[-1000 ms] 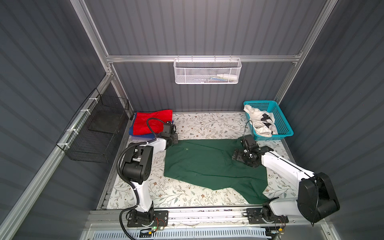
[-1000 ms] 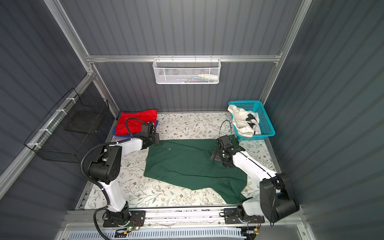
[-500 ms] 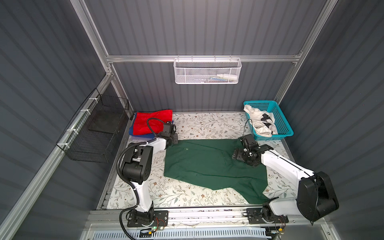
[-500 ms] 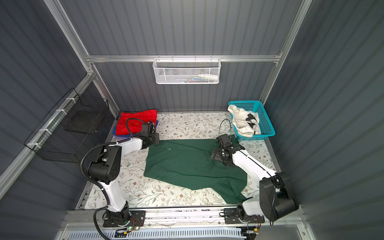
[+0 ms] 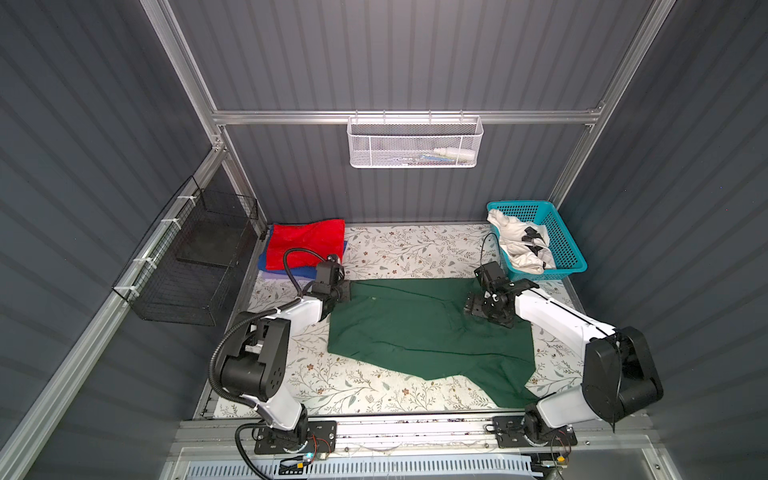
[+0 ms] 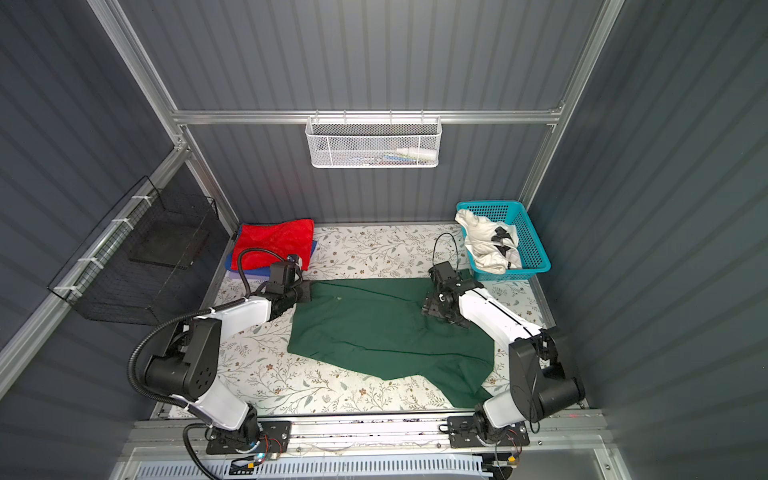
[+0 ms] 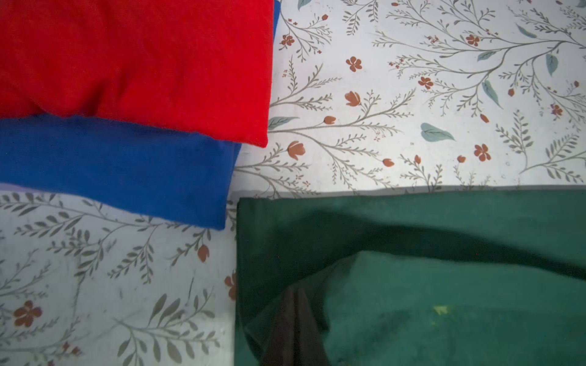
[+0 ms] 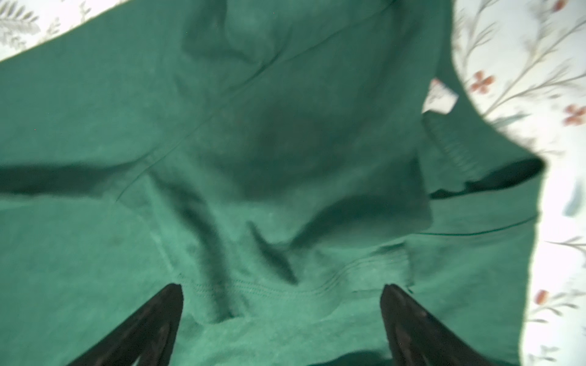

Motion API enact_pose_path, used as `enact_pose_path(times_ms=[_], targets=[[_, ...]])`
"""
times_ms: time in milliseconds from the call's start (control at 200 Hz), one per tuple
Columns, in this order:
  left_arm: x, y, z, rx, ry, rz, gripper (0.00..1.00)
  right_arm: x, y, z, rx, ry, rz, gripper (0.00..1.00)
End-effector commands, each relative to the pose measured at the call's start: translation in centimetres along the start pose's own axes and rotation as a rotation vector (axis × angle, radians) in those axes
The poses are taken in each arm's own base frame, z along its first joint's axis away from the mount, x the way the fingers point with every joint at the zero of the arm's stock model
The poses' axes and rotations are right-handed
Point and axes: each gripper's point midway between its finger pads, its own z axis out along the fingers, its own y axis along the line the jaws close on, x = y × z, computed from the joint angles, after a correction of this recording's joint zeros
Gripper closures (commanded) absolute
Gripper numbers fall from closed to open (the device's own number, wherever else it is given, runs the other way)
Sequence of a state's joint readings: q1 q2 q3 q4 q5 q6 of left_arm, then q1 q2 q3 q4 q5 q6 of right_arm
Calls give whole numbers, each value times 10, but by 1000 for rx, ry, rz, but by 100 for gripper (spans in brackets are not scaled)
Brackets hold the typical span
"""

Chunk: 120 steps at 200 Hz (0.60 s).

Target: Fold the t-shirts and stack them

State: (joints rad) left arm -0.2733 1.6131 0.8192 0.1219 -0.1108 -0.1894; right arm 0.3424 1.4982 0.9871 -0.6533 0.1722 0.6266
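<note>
The dark green t-shirt [image 5: 415, 332] [image 6: 374, 328] lies spread on the floral table in both top views. My left gripper [image 5: 347, 291] [image 6: 307, 291] [image 7: 293, 294] is shut over its far left corner, cloth lying under the closed fingers. My right gripper [image 5: 469, 309] [image 6: 428, 309] [image 8: 282, 291] is open low over the shirt's far right part, a stitched hem between the spread fingers [image 8: 158, 317]. The red t-shirt [image 5: 305, 243] [image 7: 136, 63] lies folded on the blue one [image 5: 305, 273] [image 7: 111, 161] at the far left. The white t-shirt [image 5: 519, 245] sits crumpled in the basket.
A turquoise basket [image 5: 569, 249] [image 6: 536, 249] stands at the far right corner. A black wire rack [image 5: 187, 257] hangs on the left wall and a white mesh basket [image 5: 415, 141] on the back wall. A small yellow-green mark shows near the green shirt's far left corner.
My right gripper has edged slightly toward the far side over the green shirt, still open. The left gripper has moved a little toward the near left.
</note>
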Motion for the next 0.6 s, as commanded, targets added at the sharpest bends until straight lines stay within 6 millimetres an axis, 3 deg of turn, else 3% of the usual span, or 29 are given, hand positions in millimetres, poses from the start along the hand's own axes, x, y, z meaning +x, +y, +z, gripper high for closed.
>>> enact_pose_path(times_ms=[0, 425, 595], targets=[[-11, -9, -14, 67, -86, -27, 100, -1, -14, 0, 65, 26, 5, 1], [8, -4, -38, 62, -97, -37, 100, 4, -24, 10, 53, 58, 53, 1], [14, 8, -44, 0, -79, -73, 100, 6, -31, 12, 41, 62, 84, 1]])
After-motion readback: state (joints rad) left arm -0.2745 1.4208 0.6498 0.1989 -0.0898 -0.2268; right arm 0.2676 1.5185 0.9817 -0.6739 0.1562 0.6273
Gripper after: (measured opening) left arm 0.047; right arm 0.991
